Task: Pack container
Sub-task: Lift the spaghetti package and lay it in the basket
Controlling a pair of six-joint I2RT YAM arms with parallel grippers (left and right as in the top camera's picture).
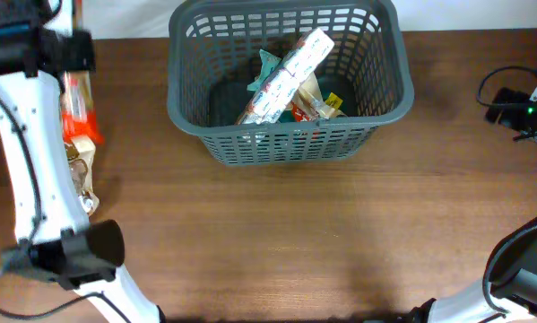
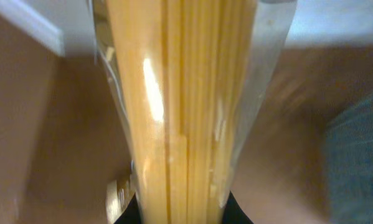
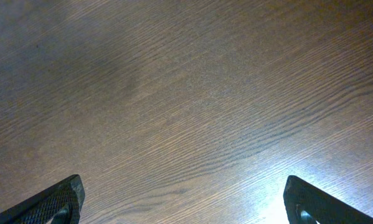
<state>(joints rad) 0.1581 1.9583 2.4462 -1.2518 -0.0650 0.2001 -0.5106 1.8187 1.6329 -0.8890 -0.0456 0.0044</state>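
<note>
We are holding a clear packet of spaghetti (image 2: 180,112) in our left gripper (image 2: 183,214), whose jaws are pressing in on the packet's middle, over the left side of the wooden table (image 1: 295,233). Our right gripper (image 3: 183,199) is hanging wide open above bare wood, grasping nothing. The dark grey container (image 1: 290,135) is sitting at the far middle of the table, well apart from both grippers, and is carrying a long white patterned packet (image 1: 286,76) that is leaning across smaller packets.

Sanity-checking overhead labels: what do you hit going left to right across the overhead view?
spaghetti packet → container → right arm. Left arm and the packets inside the container overlap these, so they are skipped.
</note>
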